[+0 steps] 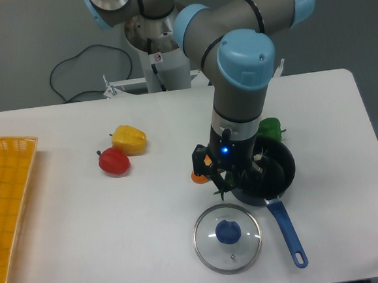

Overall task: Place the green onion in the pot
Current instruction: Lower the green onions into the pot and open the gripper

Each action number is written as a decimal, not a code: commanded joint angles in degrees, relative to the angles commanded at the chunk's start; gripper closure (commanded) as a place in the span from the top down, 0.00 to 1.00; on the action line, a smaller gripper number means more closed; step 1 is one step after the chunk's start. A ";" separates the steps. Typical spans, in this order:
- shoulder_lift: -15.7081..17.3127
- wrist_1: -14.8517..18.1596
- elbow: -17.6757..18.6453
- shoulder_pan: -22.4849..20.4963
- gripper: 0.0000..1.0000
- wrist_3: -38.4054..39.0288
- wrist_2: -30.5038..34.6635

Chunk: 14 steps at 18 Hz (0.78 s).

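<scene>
Fingers appear pinched on the green onion at the pot's left rim; transport step; next, centre over the pot and release

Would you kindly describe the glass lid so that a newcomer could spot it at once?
Start from the robot arm over the white table and look toward the near edge, just left of the pot's blue handle. The glass lid lies flat there: the only clear disc, metal-rimmed, with a blue knob.

Grey tubular arm with pale blue joint caps, black end effector, blue light.
</scene>
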<state>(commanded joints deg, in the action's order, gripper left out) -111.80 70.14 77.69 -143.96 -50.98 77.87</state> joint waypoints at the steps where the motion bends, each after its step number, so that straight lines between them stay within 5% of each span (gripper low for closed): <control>1: -0.09 -0.18 0.53 -0.09 0.00 0.00 0.00; 14: -0.70 -0.53 3.26 -0.36 0.00 -0.18 0.35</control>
<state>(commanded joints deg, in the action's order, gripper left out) -112.50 69.61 80.95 -144.32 -51.15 78.22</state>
